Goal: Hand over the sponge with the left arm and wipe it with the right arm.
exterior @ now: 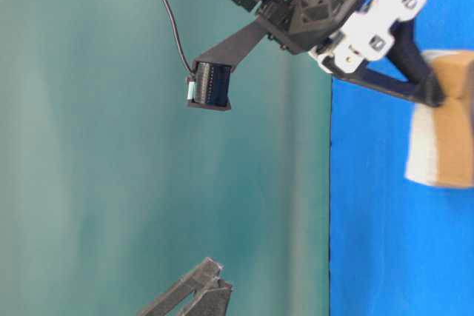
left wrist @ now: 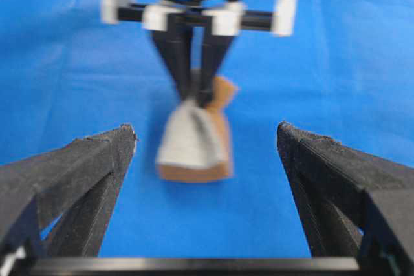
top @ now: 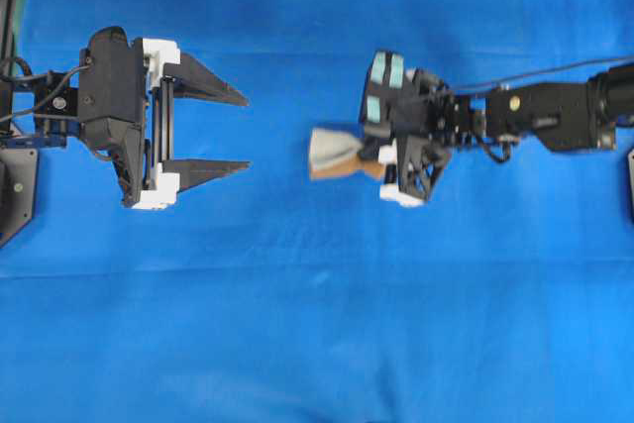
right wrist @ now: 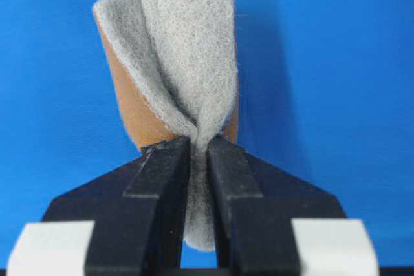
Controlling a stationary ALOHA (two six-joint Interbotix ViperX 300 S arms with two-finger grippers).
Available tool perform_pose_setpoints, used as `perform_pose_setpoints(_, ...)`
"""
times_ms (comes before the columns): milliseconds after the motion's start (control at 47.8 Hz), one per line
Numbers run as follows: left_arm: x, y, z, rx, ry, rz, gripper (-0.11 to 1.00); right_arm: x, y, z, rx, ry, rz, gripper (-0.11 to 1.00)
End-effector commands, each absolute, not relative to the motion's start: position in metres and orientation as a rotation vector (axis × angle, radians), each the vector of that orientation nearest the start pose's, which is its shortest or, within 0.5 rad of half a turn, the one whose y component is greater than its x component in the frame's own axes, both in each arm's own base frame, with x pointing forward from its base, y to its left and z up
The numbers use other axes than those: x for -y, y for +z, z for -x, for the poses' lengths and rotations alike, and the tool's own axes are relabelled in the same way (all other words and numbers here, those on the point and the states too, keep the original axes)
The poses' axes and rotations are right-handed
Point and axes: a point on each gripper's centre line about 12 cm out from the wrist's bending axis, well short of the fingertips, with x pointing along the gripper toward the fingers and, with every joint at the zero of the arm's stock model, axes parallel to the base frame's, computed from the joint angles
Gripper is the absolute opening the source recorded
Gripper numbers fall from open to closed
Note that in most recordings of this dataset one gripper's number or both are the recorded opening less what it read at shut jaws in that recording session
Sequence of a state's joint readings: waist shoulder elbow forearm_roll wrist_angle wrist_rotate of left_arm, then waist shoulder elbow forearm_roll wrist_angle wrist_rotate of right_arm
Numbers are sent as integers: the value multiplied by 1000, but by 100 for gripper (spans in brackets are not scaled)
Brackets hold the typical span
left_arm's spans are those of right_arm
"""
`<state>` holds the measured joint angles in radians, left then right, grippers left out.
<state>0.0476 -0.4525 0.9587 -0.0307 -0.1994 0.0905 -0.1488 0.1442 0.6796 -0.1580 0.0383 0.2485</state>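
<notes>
The sponge (top: 335, 153) has a grey-white top over an orange-brown layer and is pinched at one end, so it folds. My right gripper (top: 374, 158), on the arm with teal patches, is shut on it and holds it out toward the left arm. The right wrist view shows the fingers (right wrist: 167, 166) squeezing the sponge (right wrist: 181, 63). My left gripper (top: 247, 134) is open and empty, a short gap from the sponge's free end. In the left wrist view the sponge (left wrist: 194, 140) hangs ahead between the spread fingers (left wrist: 97, 159).
A blue cloth (top: 317, 324) covers the whole table. In the table-level view the sponge (exterior: 444, 120) hangs from the right gripper (exterior: 433, 94), and the left fingers' tips (exterior: 196, 294) show at the bottom edge. Cables trail from both arms.
</notes>
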Motion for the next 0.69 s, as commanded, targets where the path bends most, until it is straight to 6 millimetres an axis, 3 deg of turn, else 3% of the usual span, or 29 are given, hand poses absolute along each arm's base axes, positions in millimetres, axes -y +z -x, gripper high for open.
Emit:
perform_pose_setpoints(0, -15, 250, -300, -279, 43, -56, 89, 70, 120, -382, -812, -206, -142, 16)
perform_pose_setpoints(356, -15, 251, -300, -276, 43, -61, 89, 53, 119, -384, -813, -163, -119, 16)
perform_pose_setpoints(670, -15, 250, -300, -278, 43, -59, 89, 53, 121, -386, -795, -160, -120, 16)
